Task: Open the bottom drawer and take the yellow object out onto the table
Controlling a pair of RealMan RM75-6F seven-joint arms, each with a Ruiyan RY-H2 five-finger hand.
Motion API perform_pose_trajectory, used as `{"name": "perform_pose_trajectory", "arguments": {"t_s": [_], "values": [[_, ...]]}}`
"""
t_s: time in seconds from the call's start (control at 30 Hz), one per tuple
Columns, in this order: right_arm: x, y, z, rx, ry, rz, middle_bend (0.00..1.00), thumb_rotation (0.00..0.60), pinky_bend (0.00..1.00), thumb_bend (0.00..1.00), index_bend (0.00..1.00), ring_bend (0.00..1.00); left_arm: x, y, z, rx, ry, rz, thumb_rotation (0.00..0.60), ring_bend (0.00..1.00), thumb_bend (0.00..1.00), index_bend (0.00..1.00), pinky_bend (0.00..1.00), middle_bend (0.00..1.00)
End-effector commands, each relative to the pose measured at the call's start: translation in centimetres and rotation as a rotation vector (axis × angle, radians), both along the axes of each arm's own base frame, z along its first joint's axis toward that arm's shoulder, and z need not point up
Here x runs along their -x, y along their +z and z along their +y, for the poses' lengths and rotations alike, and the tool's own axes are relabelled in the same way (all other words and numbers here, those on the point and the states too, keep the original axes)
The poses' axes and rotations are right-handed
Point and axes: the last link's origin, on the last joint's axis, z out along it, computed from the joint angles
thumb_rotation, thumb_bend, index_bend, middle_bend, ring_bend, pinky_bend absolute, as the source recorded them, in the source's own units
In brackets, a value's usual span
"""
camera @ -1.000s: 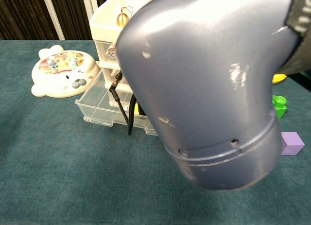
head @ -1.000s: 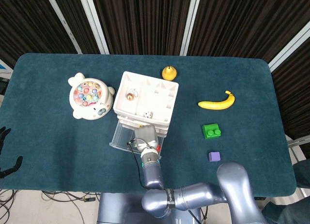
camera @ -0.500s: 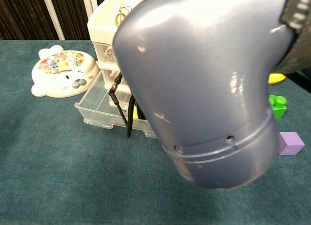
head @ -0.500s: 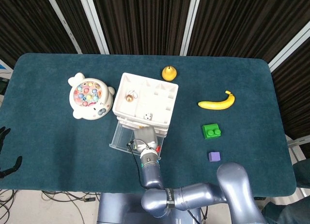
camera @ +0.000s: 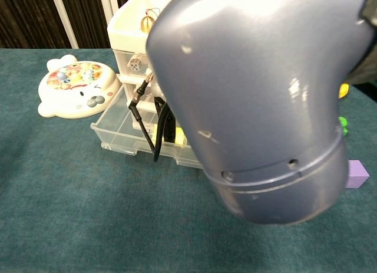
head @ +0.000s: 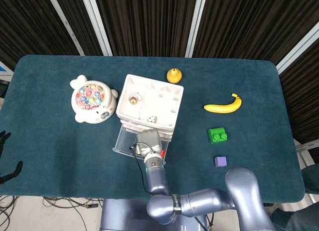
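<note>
Here the bottom drawer (head: 130, 141) of the white cabinet (head: 149, 106) stands pulled out toward the robot, a clear plastic tray resting on the tabletop (head: 60, 141). The right robot hand (head: 150, 142) reaches down into the drawer's right part; in the head view only its back and wrist show, and in the chest view the arm (camera: 253, 102) fills most of the frame, so I cannot tell whether the fingers are spread or pressed on anything. A sliver of yellow (camera: 181, 137) shows inside the drawer just beside the dark wrist cable (camera: 159, 131), probably the yellow object, though too little is seen to be sure. The drawer's left part (camera: 118, 122) looks bare through its clear wall.

The cabinet's open top tray holds a small gold ornament (head: 134, 97) in its left compartment and a die (head: 151, 119) in a near compartment; the die also shows behind the clear front of an upper level in the chest view.

The left robot hand (head: 6, 161) sits at the far left edge, off the tabletop, dark fingers apart and holding nothing.

A fishing toy (head: 92, 99) lies left of the cabinet. Behind the cabinet stands a yellow pear (head: 173, 75). To the right lie a banana (head: 223, 105), a green block (head: 218, 135) and a purple block (head: 220, 161), well apart from the drawer.
</note>
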Motion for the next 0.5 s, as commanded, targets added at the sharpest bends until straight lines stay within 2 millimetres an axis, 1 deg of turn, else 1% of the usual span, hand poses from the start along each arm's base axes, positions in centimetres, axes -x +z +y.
{"name": "perform_pose_trajectory", "arguments": {"t_s": [0.03, 0.17, 0.33, 0.5], "values": [[0.0, 0.2, 0.0, 0.002, 0.003, -0.006, 1.0, 0.6, 1.0, 0.35, 0.54, 1.0, 0.0, 0.0, 0.0, 0.0, 0.0, 0.0, 0.6, 0.0, 0.37, 0.03, 0.0, 0.0], [0.1, 0.5, 0.0, -0.006, -0.001, -0.017, 1.0, 0.6, 1.0, 0.36, 0.54, 1.0, 0.0, 0.0, 0.0, 0.001, 0.001, -0.001, 0.6, 0.0, 0.37, 0.03, 0.0, 0.0], [-0.1, 1.4, 0.1, -0.005, 0.006, -0.049, 1.0, 0.6, 1.0, 0.36, 0.54, 1.0, 0.0, 0.0, 0.0, 0.004, 0.002, 0.0, 0.6, 0.0, 0.37, 0.03, 0.0, 0.0], [-0.4, 2.8, 0.3, -0.011, 0.005, -0.098, 1.0, 0.6, 1.0, 0.36, 0.54, 1.0, 0.0, 0.0, 0.0, 0.004, 0.002, 0.0, 0.6, 0.0, 0.37, 0.03, 0.0, 0.0]]}}
